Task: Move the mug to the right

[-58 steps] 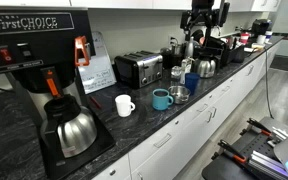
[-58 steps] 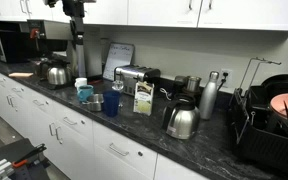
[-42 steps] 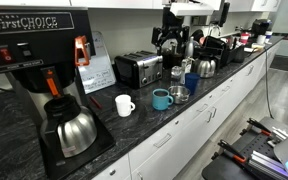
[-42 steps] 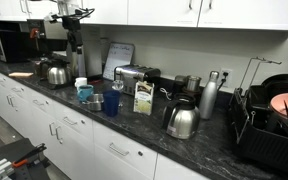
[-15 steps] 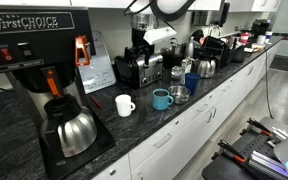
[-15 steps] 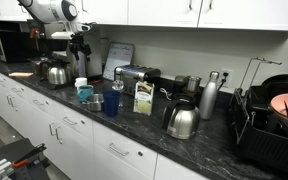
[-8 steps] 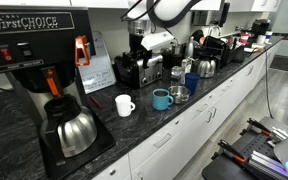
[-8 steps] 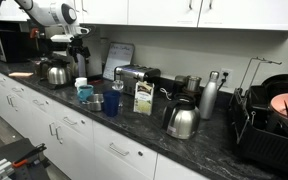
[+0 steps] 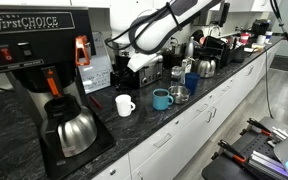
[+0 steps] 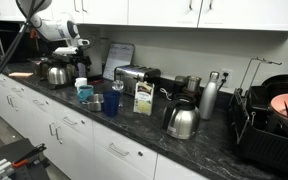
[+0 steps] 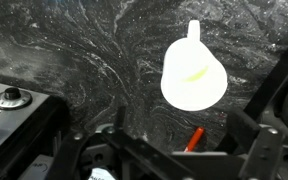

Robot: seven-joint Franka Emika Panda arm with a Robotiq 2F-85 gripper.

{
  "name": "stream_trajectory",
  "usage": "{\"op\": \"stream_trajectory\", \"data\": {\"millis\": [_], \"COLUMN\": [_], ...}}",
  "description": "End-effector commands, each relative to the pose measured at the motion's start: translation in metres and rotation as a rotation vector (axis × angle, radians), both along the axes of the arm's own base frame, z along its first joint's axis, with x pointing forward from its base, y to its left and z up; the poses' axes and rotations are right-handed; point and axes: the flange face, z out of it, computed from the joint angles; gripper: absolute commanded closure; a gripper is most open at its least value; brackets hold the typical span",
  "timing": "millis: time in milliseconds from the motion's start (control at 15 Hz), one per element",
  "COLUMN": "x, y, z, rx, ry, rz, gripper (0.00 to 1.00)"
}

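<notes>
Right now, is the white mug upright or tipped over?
Upright. The mug stands on its base, rim up; the wrist view shows its round mouth from above.

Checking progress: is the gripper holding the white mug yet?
No, the wrist view shows the white mug sitting free on the dark counter, untouched.

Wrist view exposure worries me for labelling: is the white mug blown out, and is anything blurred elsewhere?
Wrist view: the small white ceramic mug is overexposed, a glowing blob without inner detail; in an exterior view, the white robot arm looks blurred.
</notes>
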Motion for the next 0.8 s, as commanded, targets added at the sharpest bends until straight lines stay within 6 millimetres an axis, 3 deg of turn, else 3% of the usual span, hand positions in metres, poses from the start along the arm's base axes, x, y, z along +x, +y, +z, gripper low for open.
{"op": "stream_trajectory", "data": {"millis": [0, 200, 733], "x": [0.014, 0.02, 0.026], "y": [0.009, 0.013, -0.008], "z": [-0.011, -0.02, -0.036], "rx": [-0.019, -0.027, -0.03], "ry": [-0.012, -0.001, 0.061], "rz": [0.056, 0.073, 0.007], "gripper": [0.0, 0.0, 0.0]}}
